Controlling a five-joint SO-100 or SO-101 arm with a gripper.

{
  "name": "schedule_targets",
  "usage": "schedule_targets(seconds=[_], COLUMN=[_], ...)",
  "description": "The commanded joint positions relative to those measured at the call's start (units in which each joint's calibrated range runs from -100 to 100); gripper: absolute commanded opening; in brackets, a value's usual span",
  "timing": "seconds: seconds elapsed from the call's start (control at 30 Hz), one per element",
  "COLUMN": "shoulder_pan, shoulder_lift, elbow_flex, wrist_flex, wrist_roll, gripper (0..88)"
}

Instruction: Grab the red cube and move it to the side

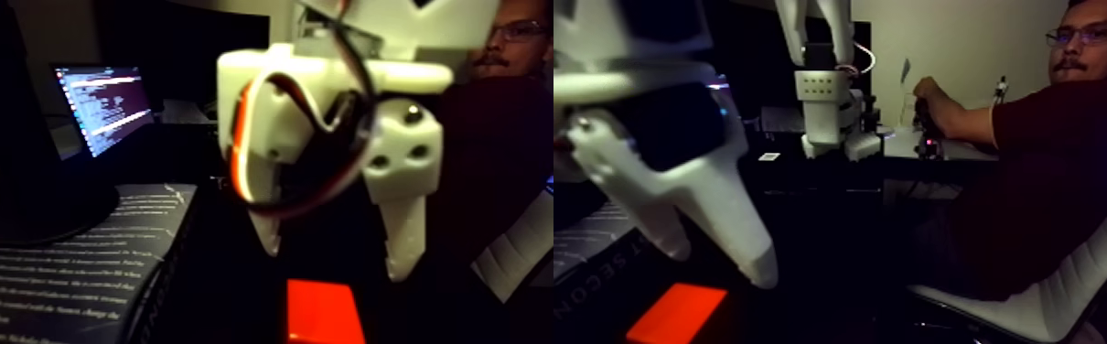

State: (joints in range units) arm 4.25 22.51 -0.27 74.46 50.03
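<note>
Evidently the approach is in hand: the gripper (334, 245) hangs just above the red cube (323, 311), fingers spread apart and holding nothing. The cube sits on the dark desk near its front edge, untouched. Next it likely needs lowering until the fingers straddle the cube, then closing.

White tool (334, 249), fingers apart, above the red cube (323, 311) on dark table.

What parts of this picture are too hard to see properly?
- The red cube: the fixed view's bottom edge cuts off its lower part.
- The gripper: blurred and close to the lens; its jaws hang open above the cube.
- The laptop: screen text too small to read.
- The table: too dark to make out.
</note>
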Motion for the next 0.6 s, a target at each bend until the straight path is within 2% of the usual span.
schedule_targets(seconds=[0.0, 0.43, 0.57], shoulder_pan=[0.67, 0.67, 0.42], shoulder_lift=[-0.15, 3.21, 4.38], elbow_flex=[-3.22, -4.49, -6.94], wrist_flex=[1.55, 1.81, 1.55], wrist_roll=[-0.47, -1.87, -3.71], gripper=[30.6, 30.4, 30.4])
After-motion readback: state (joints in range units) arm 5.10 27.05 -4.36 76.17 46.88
